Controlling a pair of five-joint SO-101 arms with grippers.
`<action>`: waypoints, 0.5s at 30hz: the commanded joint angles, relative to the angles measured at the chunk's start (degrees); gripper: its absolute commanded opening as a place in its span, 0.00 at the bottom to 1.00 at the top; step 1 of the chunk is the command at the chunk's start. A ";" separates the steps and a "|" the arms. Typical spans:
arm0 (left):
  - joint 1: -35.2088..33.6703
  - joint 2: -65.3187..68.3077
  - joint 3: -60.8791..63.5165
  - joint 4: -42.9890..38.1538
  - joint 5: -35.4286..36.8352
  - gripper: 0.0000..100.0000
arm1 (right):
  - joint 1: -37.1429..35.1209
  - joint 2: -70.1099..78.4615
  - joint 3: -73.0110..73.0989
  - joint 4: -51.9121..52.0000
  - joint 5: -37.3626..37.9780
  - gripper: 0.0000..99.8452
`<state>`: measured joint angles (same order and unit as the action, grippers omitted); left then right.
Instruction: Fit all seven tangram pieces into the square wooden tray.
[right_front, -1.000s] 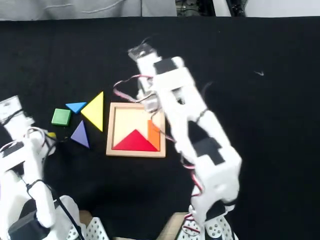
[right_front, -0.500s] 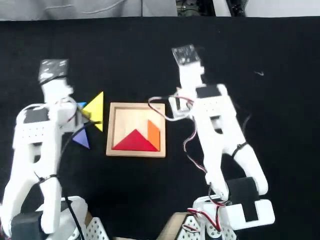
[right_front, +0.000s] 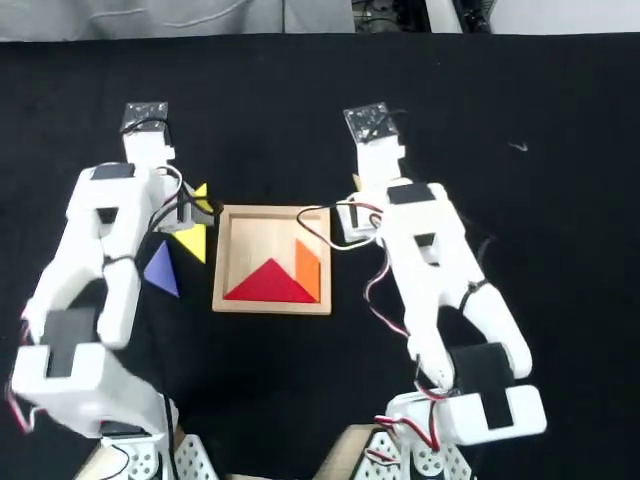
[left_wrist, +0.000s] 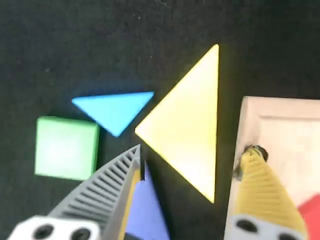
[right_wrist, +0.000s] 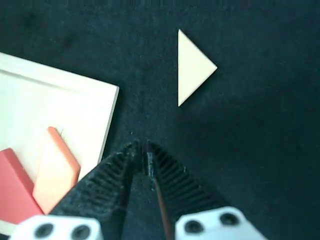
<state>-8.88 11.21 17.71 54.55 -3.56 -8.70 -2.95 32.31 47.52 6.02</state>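
Left hand is spread wide over the yellow triangle; right hand is closed, empty, beside the tray.

This looks like a robotics lab bench. The tabletop is draped in black cloth. A white printed left arm and right arm, with bare servo wires, are mounted at its near edge. Beyond its far edge hang a pale curtain and dark cables.
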 joint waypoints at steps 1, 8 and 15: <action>-2.24 3.16 -6.90 -0.62 1.14 0.31 | 0.53 0.04 -0.31 -1.58 0.70 0.01; -2.51 5.80 -8.31 -0.88 1.14 0.31 | 0.44 0.48 -0.40 -1.67 0.70 0.01; -3.03 5.98 -8.66 -0.62 1.05 0.31 | 0.44 0.57 -0.40 -1.67 0.70 0.01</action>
<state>-11.16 17.45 12.79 54.55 -3.03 -8.70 -2.59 32.31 46.81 6.02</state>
